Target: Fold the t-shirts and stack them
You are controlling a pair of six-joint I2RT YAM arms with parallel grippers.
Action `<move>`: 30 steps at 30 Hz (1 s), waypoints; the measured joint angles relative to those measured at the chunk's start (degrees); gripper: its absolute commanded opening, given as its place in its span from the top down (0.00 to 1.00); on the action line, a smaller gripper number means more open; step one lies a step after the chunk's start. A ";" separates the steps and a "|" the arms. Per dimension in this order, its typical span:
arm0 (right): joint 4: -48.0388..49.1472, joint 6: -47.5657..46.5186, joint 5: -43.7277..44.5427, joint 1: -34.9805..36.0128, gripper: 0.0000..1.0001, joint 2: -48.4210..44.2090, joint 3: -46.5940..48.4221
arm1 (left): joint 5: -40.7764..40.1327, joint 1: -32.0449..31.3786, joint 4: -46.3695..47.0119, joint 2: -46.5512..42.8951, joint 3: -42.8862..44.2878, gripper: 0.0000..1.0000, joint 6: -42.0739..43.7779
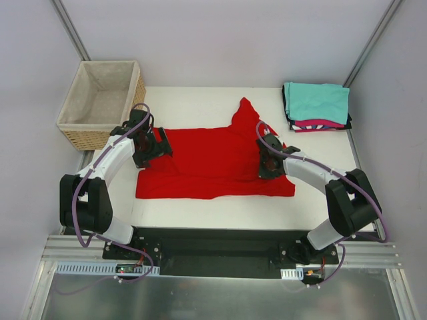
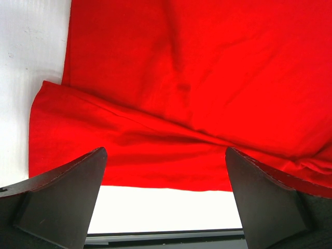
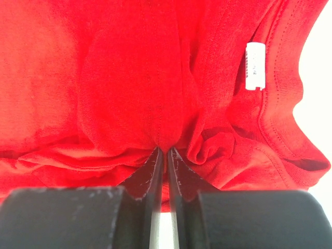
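Found the red t-shirt [image 1: 213,163] spread on the counter [image 1: 200,103] just right of the basket [image 1: 87,139] and slightly nearer, partly folded, one flap peaking up on the far side. Noted the finished stack well to the right of the basket, at about its depth: teal t-shirt [image 1: 317,101] on top, pink t-shirt [image 1: 313,123] under it, a dark edge beneath, too thin to read surely.

Traced the right arm [image 1: 310,170] to the shirt end farthest from the basket. Saw the right jaws clenched on a pinch of red cloth beside the collar [image 3: 280,124] and its white label [image 3: 254,66], fabric bunched in ridges around the tips. Traced the left arm [image 1: 110,159] to the end nearest the basket. Saw the left jaws released, spread wide above the hem, holding nothing, a loose overlapping layer lying slantwise below.

Judged the step as folding the red shirt, with stacking yet to come. Judged it best done thus: lowering the left jaws onto the basket-side edge and catching both layers, not merely the upper one; lifting both ends together and level; keeping the cloth taut enough to pull out the bunching by the collar; laying edge onto edge squarely before letting go. Reckoned a one-layer grip, or an uneven lift, likely to drag the lower layer and skew the fold.
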 measured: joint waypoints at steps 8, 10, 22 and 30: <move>-1.33 -0.02 0.33 0.55 0.94 0.00 0.94 | 0.00 0.02 0.00 0.00 0.00 0.01 0.02; -2.19 -0.07 0.48 0.68 0.94 -0.02 2.03 | 0.00 0.00 0.00 0.00 0.00 0.01 0.02; -4.24 -0.26 0.61 1.95 0.89 0.96 10.75 | 0.00 0.00 0.00 0.00 0.00 0.01 0.09; -4.85 -0.31 1.11 2.21 0.89 1.62 9.70 | 0.07 0.00 0.00 0.00 0.00 0.01 0.17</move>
